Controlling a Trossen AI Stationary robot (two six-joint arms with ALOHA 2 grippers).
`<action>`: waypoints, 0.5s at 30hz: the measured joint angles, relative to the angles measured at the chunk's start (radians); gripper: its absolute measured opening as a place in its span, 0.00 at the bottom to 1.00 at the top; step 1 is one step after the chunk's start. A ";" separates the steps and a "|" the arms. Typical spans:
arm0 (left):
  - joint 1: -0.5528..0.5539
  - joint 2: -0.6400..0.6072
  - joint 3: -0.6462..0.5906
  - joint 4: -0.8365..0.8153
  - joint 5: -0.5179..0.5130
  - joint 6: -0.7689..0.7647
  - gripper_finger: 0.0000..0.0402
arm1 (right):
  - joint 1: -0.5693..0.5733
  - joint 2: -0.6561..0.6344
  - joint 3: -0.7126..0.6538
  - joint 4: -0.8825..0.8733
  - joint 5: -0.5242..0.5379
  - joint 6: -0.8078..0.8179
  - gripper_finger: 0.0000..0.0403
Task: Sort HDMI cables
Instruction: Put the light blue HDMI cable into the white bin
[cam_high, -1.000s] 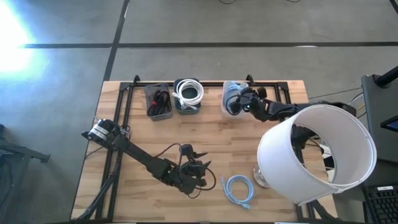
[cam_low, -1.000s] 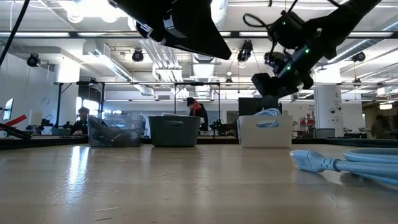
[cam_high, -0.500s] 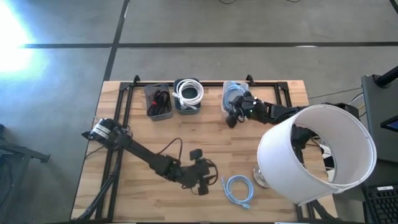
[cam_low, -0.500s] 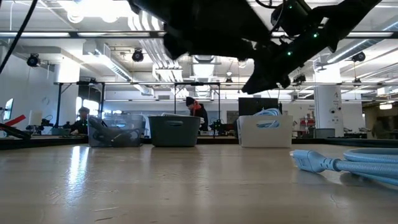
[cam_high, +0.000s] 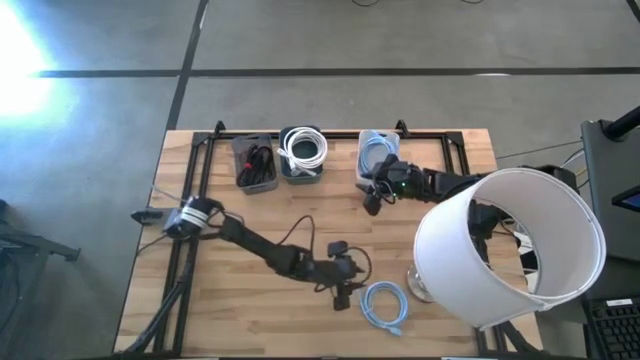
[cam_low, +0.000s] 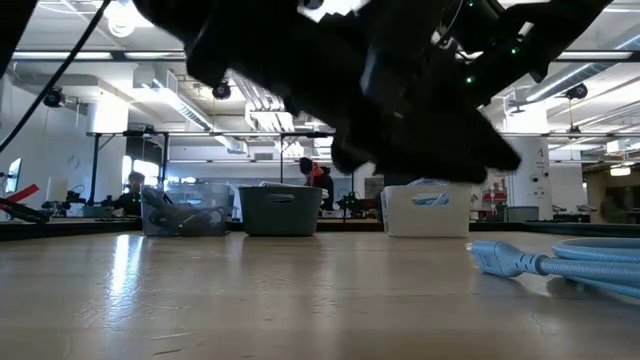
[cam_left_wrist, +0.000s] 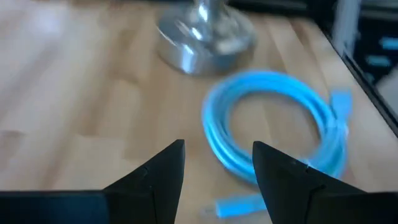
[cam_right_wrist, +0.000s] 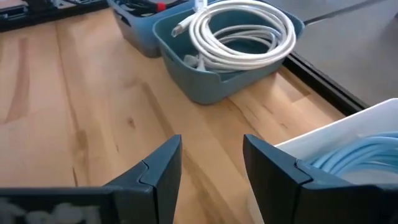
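A coiled light blue cable (cam_high: 385, 304) lies flat on the table near its near edge, also in the left wrist view (cam_left_wrist: 273, 124) and the low view (cam_low: 560, 262). My left gripper (cam_high: 343, 295) is open just left of it, empty (cam_left_wrist: 214, 168). My right gripper (cam_high: 372, 198) is open and empty (cam_right_wrist: 211, 165), near the white bin (cam_high: 375, 152) that holds light blue cables (cam_right_wrist: 360, 155). White cables (cam_high: 303, 150) lie in the middle bin (cam_right_wrist: 214, 78), black cables (cam_high: 256, 160) in the clear bin.
Three bins stand in a row along the table's far edge. A lamp with a large white shade (cam_high: 510, 245) and a metal foot (cam_left_wrist: 205, 31) stands at the right, close behind the loose coil. Bare wood (cam_high: 250, 215) spreads across the middle and left.
My left gripper has travelled toward the table's right edge, from the near middle up to the loose light blue coil. My right gripper has drawn back from over the white bin toward the near edge. The cables have stayed put.
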 joint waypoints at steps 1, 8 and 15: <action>0.001 0.010 0.000 -0.005 0.031 0.006 0.48 | 0.005 0.000 0.000 -0.002 0.000 -0.002 0.41; -0.009 0.054 -0.001 -0.078 0.110 0.258 0.48 | 0.021 0.000 -0.003 -0.012 0.000 -0.009 0.41; -0.013 0.042 -0.001 -0.055 0.093 0.524 0.48 | 0.021 0.000 -0.003 -0.014 0.000 -0.009 0.41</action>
